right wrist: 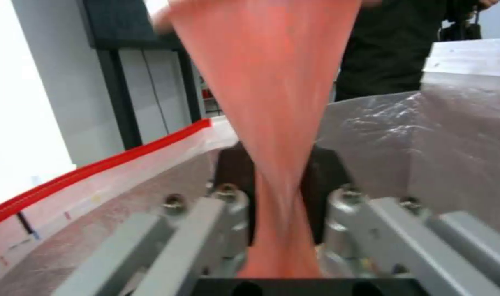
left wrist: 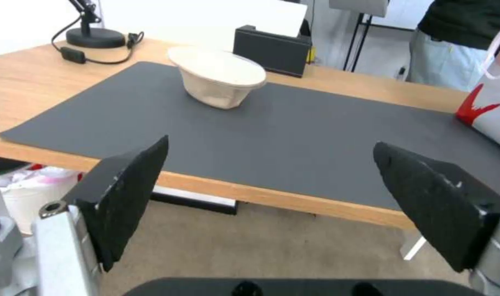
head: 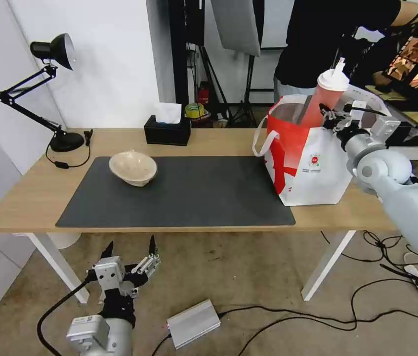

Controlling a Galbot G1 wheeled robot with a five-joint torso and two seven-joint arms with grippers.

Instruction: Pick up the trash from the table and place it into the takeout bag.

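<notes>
Light wood runs the length of the counter (head: pixel 31 193), with a dark grey mat (head: pixel 194 198) spread across its middle and a white wall behind. Over on the robot's right end stands the takeout bag (head: pixel 313 173), white with a red side panel, mouth open, silver lining catching the light in the right wrist view (right wrist: pixel 453 135). And look at the right claw (head: pixel 328 117): it sits right at the bag's open top, clamped on the red drink cup (head: pixel 325 99). The cup tilts, its white domed lid (head: pixel 333 79) up above the bag's rim, its lower end dipping inside the mouth. From the right wrist view the cup's red body (right wrist: pixel 272 123) is squeezed hard between the two black pads (right wrist: pixel 324 181), pinched narrow where they bite.

Meanwhile, the beige paper-pulp bowl (head: pixel 133 168) rests on the mat toward the robot's left, sitting upright, well apart from the bag. The left claw (head: pixel 130 257) is held in front of the counter's near edge, above the tabletop's height, fingers spread wide with nothing between them. In its own wrist view the bowl (left wrist: pixel 217 80) lies beyond those parted black fingers (left wrist: pixel 124 193), across the mat, untouched. Behind the bowl, at the counter's back edge, sits a black tissue box (head: pixel 167 129), and a black desk lamp (head: pixel 46 89) stands at the far left corner.
</notes>
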